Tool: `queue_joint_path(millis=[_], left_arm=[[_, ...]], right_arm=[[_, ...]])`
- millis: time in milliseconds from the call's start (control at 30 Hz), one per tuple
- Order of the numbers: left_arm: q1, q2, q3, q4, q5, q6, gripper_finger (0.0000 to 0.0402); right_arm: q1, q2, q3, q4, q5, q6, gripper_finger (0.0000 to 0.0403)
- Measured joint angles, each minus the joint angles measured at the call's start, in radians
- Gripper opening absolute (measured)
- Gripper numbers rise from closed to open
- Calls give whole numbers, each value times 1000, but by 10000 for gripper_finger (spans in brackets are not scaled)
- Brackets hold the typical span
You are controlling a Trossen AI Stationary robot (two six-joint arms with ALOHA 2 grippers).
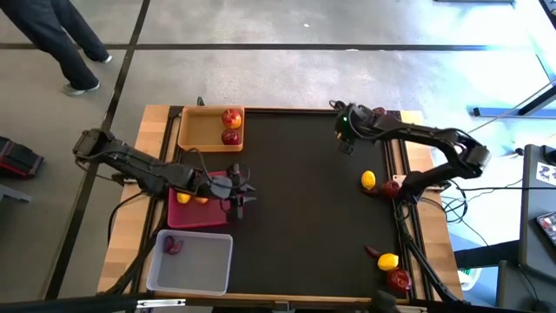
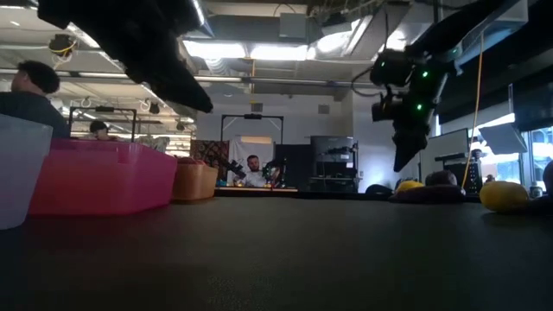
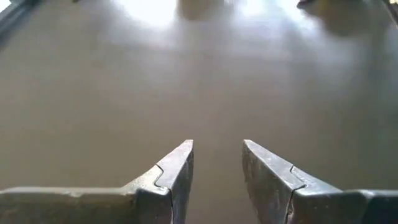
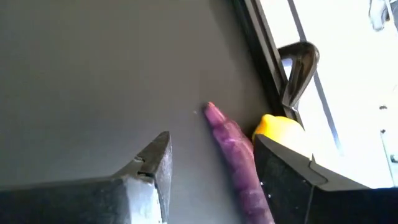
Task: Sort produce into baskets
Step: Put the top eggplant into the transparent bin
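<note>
The left tool (image 3: 216, 147) hangs just off the inner side of the pink tray (image 1: 213, 219), its jaws a narrow gap apart with only bare counter (image 1: 295, 217) between them. The right tool (image 2: 403, 162) sits high over the far right part of the counter, jaws moderately apart and holding nothing.

From where I stand, the job looks partly done and between picks. The tan tray (image 1: 195, 130) holds two apples, the pink one has lemons, and the white tray (image 1: 204, 265) has two purple roots (image 1: 174, 246).

What remains lies along the right edge, well apart from the left tool. There is a lemon (image 1: 368, 180) with a dark-red piece just beside it, and nearer the front a root (image 4: 233, 146) touching another lemon (image 4: 280, 129), then an apple (image 1: 399, 280).

I'd guess the next move falls to the right arm, which is the closer one. It needs to come down over one piece, and the touching root and lemon will want a careful line so only one is taken.
</note>
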Motion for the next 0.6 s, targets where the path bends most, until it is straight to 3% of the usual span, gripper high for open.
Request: queue_joint_path(millis=[333,433,600], left_arm=[[92,0,0,-1,-1,18,131],[101,0,0,0,-2,14,131],[103,0,0,-1,-2,6,131]], right_arm=[[-143,225,168,-71,-62,-103,179],[-163,266,205,-155,-62,-106,179],[-175,309,213,-137,-60,-174,179]])
